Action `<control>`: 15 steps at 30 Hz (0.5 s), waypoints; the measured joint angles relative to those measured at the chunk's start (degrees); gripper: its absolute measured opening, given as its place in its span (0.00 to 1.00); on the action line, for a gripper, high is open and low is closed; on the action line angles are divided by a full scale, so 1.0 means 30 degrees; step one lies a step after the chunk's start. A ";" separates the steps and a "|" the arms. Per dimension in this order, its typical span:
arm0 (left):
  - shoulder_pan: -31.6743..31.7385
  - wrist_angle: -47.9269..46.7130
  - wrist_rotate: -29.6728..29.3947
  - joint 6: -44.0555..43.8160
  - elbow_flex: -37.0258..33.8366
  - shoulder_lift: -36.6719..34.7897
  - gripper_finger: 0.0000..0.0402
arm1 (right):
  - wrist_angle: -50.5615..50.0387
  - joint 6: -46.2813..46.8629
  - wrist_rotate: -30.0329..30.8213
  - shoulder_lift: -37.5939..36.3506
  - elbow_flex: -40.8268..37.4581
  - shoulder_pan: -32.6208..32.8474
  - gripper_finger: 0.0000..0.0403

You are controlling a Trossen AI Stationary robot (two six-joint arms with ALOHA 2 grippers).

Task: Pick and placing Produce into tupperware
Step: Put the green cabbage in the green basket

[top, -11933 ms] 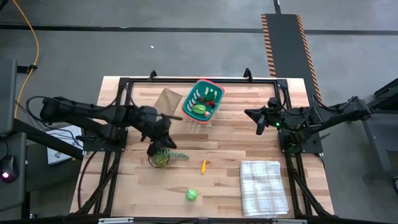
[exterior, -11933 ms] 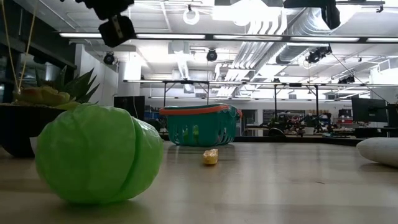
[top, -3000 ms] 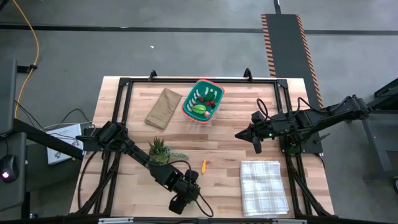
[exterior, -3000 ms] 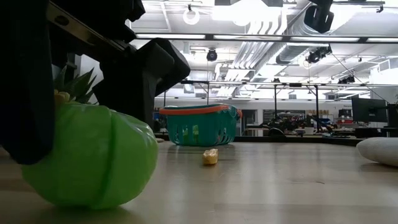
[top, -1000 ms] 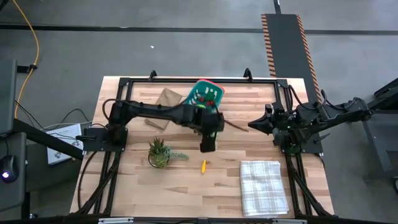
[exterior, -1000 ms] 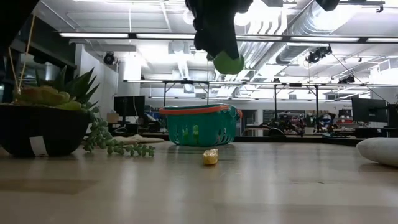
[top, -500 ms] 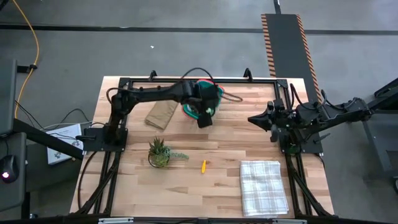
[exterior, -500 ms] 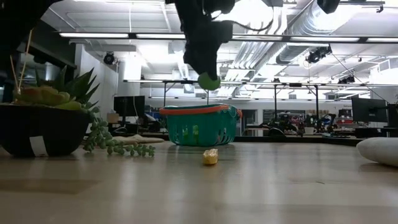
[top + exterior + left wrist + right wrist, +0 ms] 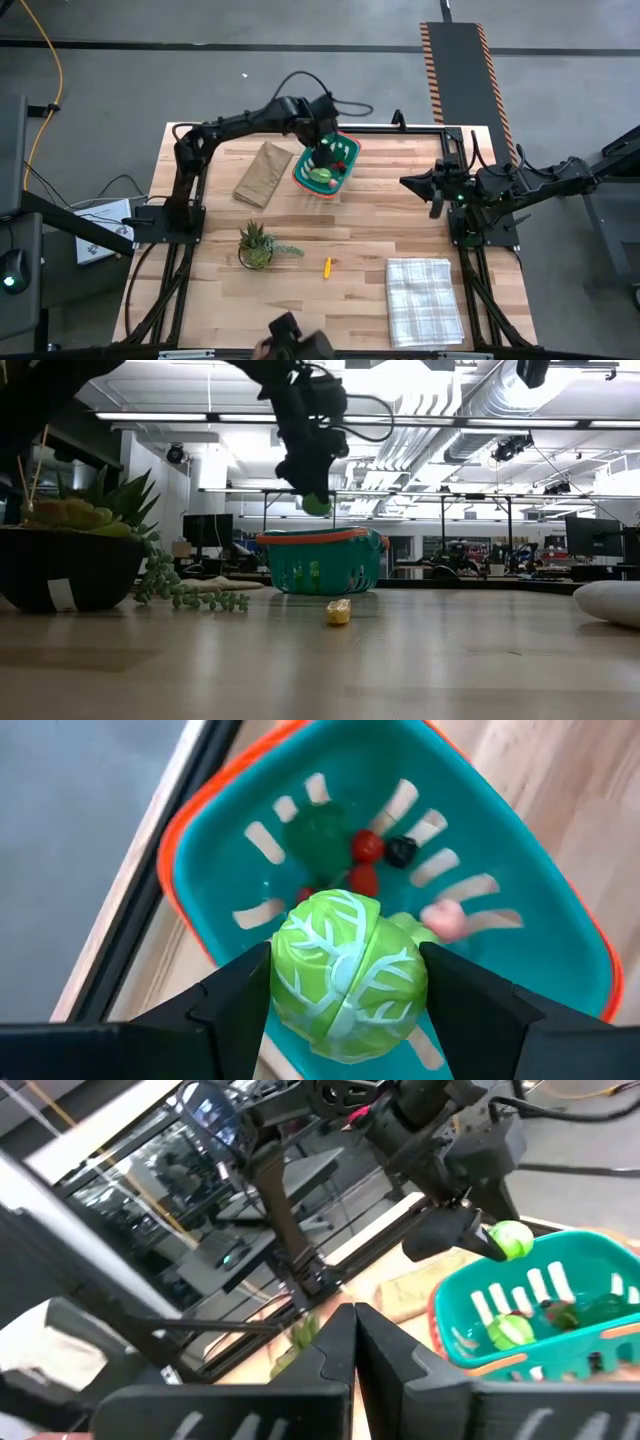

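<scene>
My left gripper [image 9: 345, 960] holds a round green toy cabbage [image 9: 316, 503] and hangs right above the teal tupperware with the orange rim [image 9: 342, 138]. Inside the tupperware [image 9: 560, 910] lie red, dark green, pink and light green produce pieces. A small yellow-orange piece [image 9: 327, 266] lies on the bare wood at mid-table. My right gripper [image 9: 405, 183] is shut and holds nothing, raised over the table's right side; the cabbage [image 9: 512, 1237] shows in its wrist view. My left gripper pinches the cabbage by two opposite sides [image 9: 283, 982] between its two fingers [image 9: 235, 1005]. The fingers come from above, pointing down. The cabbage hangs lifted clear, a little above the tupperware's rim [image 9: 320, 537].
A flat brown paper bag [image 9: 262, 172] lies left of the tupperware. A spiky potted plant [image 9: 255, 245] stands near the left, and a checked cloth [image 9: 425, 300] lies at the near right. A dark object [image 9: 290, 343] shows at the near edge.
My left gripper has picked up the cabbage from the near part of the table, carried it toward the far edge, and now stands over the tupperware. The cabbage is now in the hold, clear of the table.
</scene>
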 joint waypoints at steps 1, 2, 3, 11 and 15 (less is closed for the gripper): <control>0.0297 0.0114 0.0315 -0.0007 0.0000 0.0000 0.57 | -0.0004 0.0005 0.0215 0.0000 0.0000 0.0000 0.00; 0.0542 0.0203 0.0636 -0.0036 0.0000 0.0000 0.57 | 0.0002 0.0000 0.0425 0.0000 0.0000 0.0000 0.00; 0.0761 0.0274 0.0966 -0.0069 0.0000 0.0000 0.57 | -0.0003 0.0000 0.0589 0.0000 -0.0001 0.0000 0.00; 0.1440 0.1444 0.2276 0.0528 -0.0067 0.0005 0.57 | 0.0002 0.0087 0.1957 0.0144 0.0000 0.0000 0.00; 0.1384 0.2046 0.2381 0.0897 -0.0620 0.0241 0.57 | 0.0056 0.0124 0.2208 0.0584 -0.0004 -0.0007 0.00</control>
